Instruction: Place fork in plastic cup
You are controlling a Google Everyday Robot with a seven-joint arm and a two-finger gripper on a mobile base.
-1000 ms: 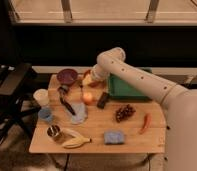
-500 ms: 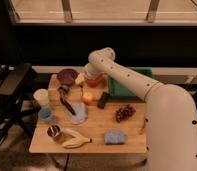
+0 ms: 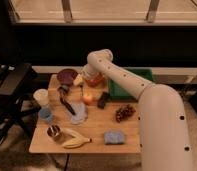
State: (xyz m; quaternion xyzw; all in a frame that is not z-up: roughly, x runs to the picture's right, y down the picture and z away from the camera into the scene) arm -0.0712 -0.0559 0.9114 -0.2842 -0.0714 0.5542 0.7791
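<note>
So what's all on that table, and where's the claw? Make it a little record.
surface: wooden table
robot: claw over the table's back, right of the maroon bowl
cups: white cup and blue cup, left edge
food: banana, grapes, orange fruit
other: green bin, back right
fork: cannot pick it out

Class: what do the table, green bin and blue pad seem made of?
Table: wood, by its matte tan surface. Green bin: likely plastic, evenly coloured, stiff walls. Blue pad: perhaps sponge, soft-edged. The gripper hangs over the table's back half.
</note>
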